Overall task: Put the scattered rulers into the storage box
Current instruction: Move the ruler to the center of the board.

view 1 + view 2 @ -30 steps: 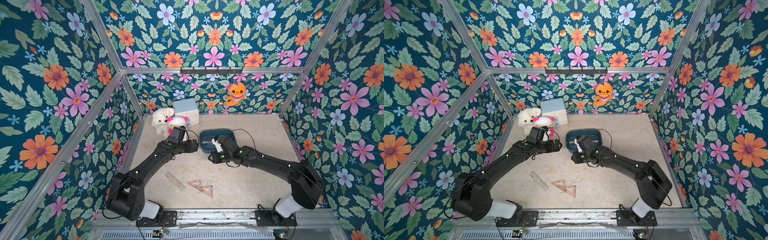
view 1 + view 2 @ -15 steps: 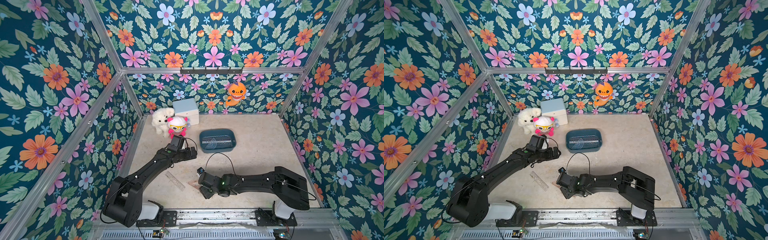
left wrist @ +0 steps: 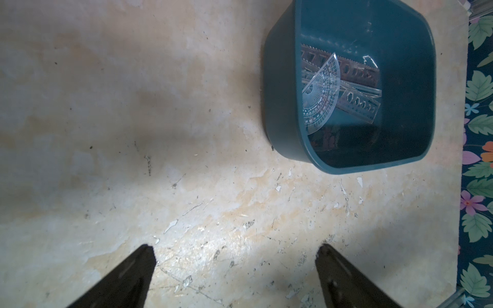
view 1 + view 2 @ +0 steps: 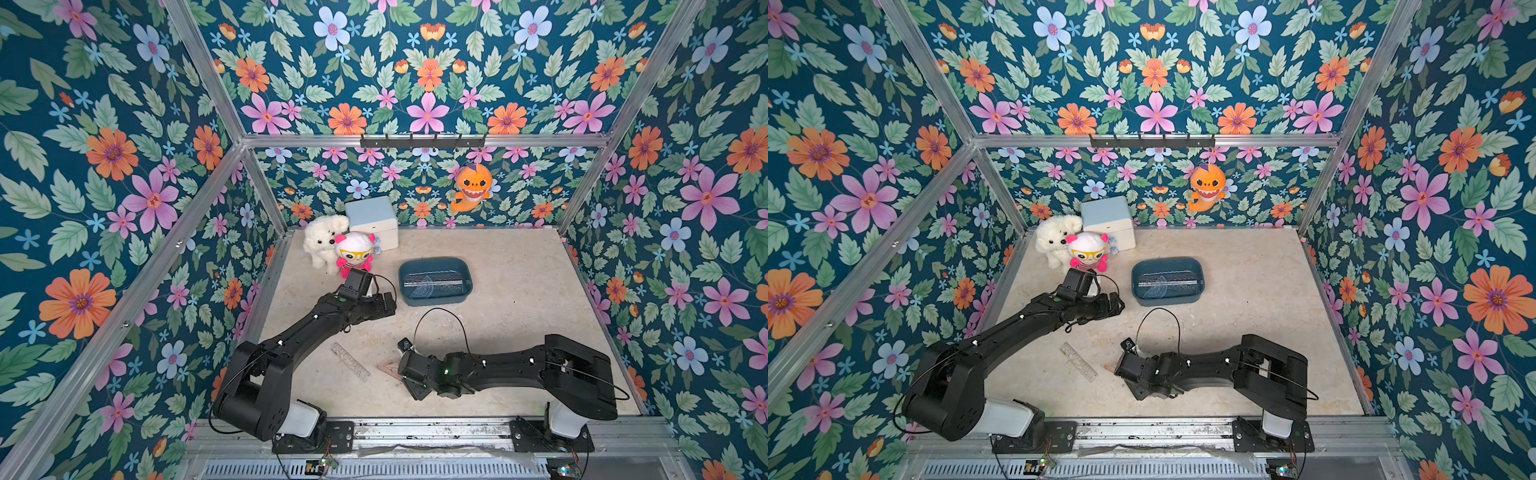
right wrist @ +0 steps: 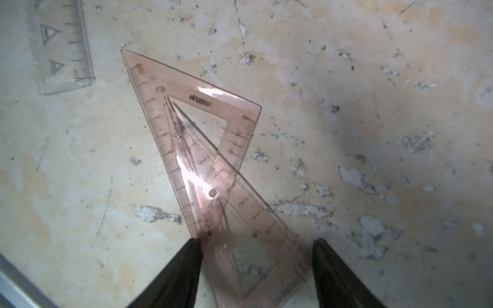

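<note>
Nearby clutter: plush dog [image 4: 320, 241], doll [image 4: 355, 251], pale cube [image 4: 372, 216], upper left.
Storage box [image 4: 435, 301]: centre frame, protractor [image 3: 318, 98] and strips [image 3: 357, 102] inside.
Loose on table [image 4: 519, 299]: clear strip [image 4: 350, 360], overlapped pink triangles [image 5: 210, 184], lower centre.
Left fingers [image 3: 128, 274]: spread, beside box.
Right fingers [image 5: 181, 272]: spread astride triangles.

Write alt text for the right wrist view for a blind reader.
Two overlapping pinkish triangles lie flat on a worn beige table, with the open right gripper straddling the end of one. A clear straight ruler lies apart from them.
</note>
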{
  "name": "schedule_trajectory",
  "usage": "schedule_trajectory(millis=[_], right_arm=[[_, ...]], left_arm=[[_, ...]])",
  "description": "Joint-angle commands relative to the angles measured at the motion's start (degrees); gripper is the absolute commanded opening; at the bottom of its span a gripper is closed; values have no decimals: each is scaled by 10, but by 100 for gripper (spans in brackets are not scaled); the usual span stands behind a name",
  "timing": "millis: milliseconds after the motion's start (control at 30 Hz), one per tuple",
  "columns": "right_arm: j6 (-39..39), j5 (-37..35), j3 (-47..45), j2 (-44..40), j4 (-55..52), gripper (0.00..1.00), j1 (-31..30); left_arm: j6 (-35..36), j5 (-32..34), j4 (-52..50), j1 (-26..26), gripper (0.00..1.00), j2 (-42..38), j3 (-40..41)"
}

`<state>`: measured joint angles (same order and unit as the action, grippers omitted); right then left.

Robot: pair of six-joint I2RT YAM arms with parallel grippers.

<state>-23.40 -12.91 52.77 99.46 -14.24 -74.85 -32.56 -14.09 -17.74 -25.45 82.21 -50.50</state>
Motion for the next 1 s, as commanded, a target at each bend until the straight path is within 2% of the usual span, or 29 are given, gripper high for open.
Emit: schedule_trajectory(millis=[0,233,500,767,967], right_arm=[[-7,-26,-12,-7,-46,65,0],[-15,-42,-48,-39,-43,63,11],[-6,-8,-100,-94,6,60,57],[5,-2,-118,-105,10,61,85],[-25,-23,-126,-148,-3,65,84]], left_arm=[[6,-6,7,1,99,4,-6],[2,-10,11,-5,99,17,-11],[-1,-6,10,-17,99,29,-20],[-5,-2,12,-29,99,40,-27],[-10,-3,18,-49,99,56,-33]])
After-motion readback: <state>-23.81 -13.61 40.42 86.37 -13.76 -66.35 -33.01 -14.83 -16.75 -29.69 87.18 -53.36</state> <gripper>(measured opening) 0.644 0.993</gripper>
